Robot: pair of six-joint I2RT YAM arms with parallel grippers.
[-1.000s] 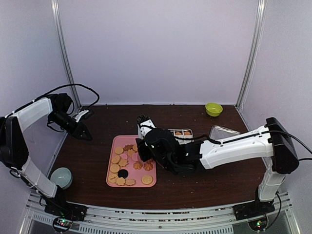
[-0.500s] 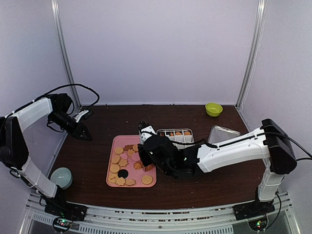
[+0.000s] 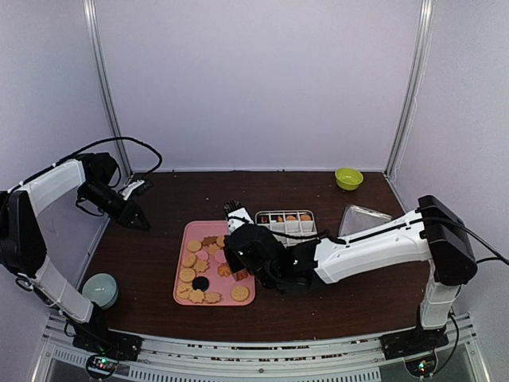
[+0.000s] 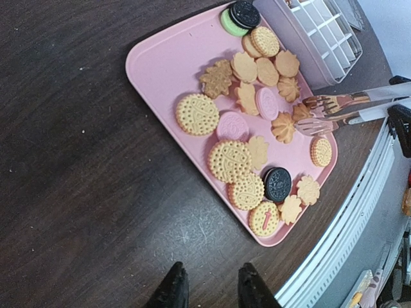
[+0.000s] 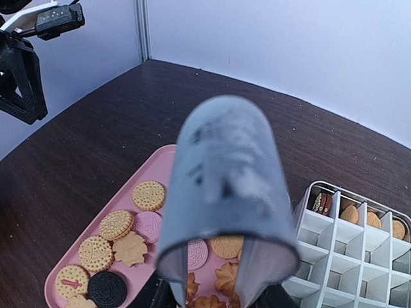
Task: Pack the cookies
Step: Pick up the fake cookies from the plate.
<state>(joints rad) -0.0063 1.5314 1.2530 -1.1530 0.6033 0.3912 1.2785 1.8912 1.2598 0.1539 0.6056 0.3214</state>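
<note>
The cookies (image 3: 191, 261) lie on a pink tray (image 3: 195, 231): golden rounds and flower shapes (image 4: 229, 160), some pink, a few black. My right gripper (image 3: 238, 256) is shut on metal tongs (image 4: 347, 106), whose forked tips sit either side of a flower cookie (image 4: 302, 113) at the tray's right side. In the right wrist view the blurred grey tongs handle (image 5: 225, 192) hides much of the tray (image 5: 167, 163) and my right gripper (image 5: 215, 298). My left gripper (image 4: 210, 276) is open and empty over bare table left of the tray, far off in the top view (image 3: 135, 215).
A white divided box (image 3: 286, 219) stands just right of the tray, with a few cookies (image 5: 350, 213) in its far cells. A clear lid (image 3: 366, 216) lies further right, a green bowl (image 3: 348, 177) at the back right, and a grey-green round thing (image 3: 99, 290) at the front left.
My right arm has shifted a little left and down with the tongs over the tray's right side, uncovering more of the divided box. The left arm has not moved.
</note>
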